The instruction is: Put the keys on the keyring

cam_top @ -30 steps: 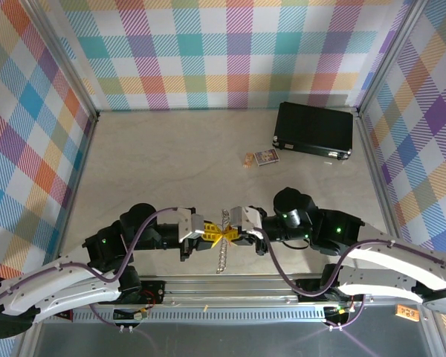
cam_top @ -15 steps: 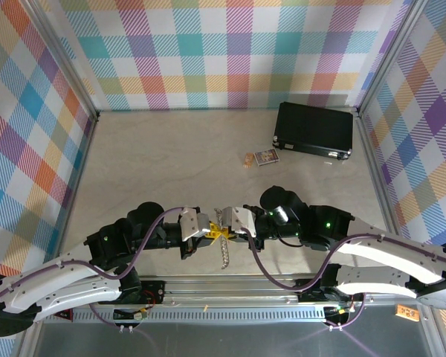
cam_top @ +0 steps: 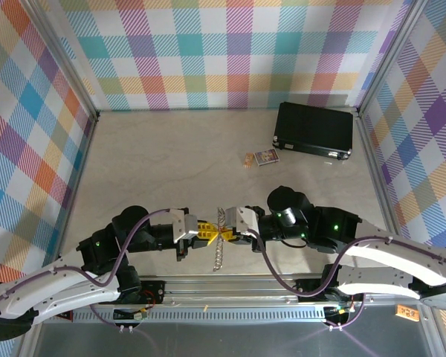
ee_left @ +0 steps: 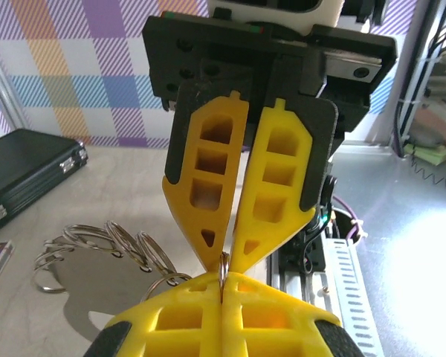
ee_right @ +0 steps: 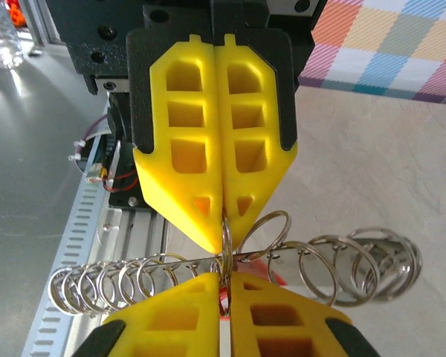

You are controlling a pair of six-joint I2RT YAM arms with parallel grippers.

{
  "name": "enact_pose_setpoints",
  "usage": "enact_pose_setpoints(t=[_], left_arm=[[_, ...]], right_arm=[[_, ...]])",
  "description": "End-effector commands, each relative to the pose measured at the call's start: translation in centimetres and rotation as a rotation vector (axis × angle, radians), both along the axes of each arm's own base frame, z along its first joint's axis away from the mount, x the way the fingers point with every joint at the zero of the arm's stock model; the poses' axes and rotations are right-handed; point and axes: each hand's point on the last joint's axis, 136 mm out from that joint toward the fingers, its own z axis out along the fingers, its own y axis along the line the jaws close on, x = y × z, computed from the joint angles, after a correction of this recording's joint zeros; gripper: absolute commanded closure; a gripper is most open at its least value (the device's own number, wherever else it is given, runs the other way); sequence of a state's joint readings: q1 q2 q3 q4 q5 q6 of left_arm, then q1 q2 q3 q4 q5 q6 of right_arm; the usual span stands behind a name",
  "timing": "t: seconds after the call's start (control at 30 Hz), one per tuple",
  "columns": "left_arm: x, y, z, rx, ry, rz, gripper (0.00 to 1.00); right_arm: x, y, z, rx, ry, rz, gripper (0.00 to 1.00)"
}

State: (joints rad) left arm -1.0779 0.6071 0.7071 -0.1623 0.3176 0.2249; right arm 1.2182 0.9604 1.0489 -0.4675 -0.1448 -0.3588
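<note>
Meeting tip to tip at 6 o'clock on the table [cam_top: 171, 163], left gripper [cam_top: 212, 233] and right gripper [cam_top: 230, 235] are at one ring of the keyring [cam_top: 218, 253], the left pressed together on it, the right slightly open; a red sliver of the key [ee_right: 223, 296] shows at the right tips.

The left hand [cam_top: 207, 233] and right hand [cam_top: 233, 233] meet — the left pinching the keyring [cam_top: 218, 256], the right slightly open.

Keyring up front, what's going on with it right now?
The arms meet tip to tip at the table's near edge. The left gripper is shut on a loop of the keyring. The right gripper, slightly open, is at the same spot, with a sliver of red, probably the key, at its tip. Whether it's threaded on, I can't tell.
</note>
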Motion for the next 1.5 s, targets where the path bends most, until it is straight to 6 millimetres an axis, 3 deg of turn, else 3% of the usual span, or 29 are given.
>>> enact_pose_setpoints(t=[0.0,0.2,0.37,0.7,1.03,1.47], left_arm=[[-0.5,-0.2,2.7,-0.109,-0.029,-0.034,1.00],[-1.0,-0.5,3.5,-0.143,-0.035,-0.065,1.00],[-1.5,-0.8,4.2,-0.174,-0.028,-0.105,1.00],[-2.2,-0.8,5.1,-0.210,-0.018,-0.147,1.00],[-2.2,-0.7,4.9,-0.224,-0.013,-0.146,1.00],[-2.3,-0.7,4.6,-0.226,-0.005,-0.151,1.00]], right_arm=[[-1.3,-0.1,-0.1,0.006,0.031,0.050,0.92],[-1.2,-0.3,-0.2,0.002,0.031,0.044,0.96],[-1.3,-0.6,-0.4,0.008,0.032,0.039,0.89],[-2.0,-0.9,0.8,0.066,0.030,0.068,0.86],[-2.5,-1.4,2.4,0.163,0.018,0.081,0.71],[-2.6,-1.3,3.1,0.213,0.015,0.085,0.65]])
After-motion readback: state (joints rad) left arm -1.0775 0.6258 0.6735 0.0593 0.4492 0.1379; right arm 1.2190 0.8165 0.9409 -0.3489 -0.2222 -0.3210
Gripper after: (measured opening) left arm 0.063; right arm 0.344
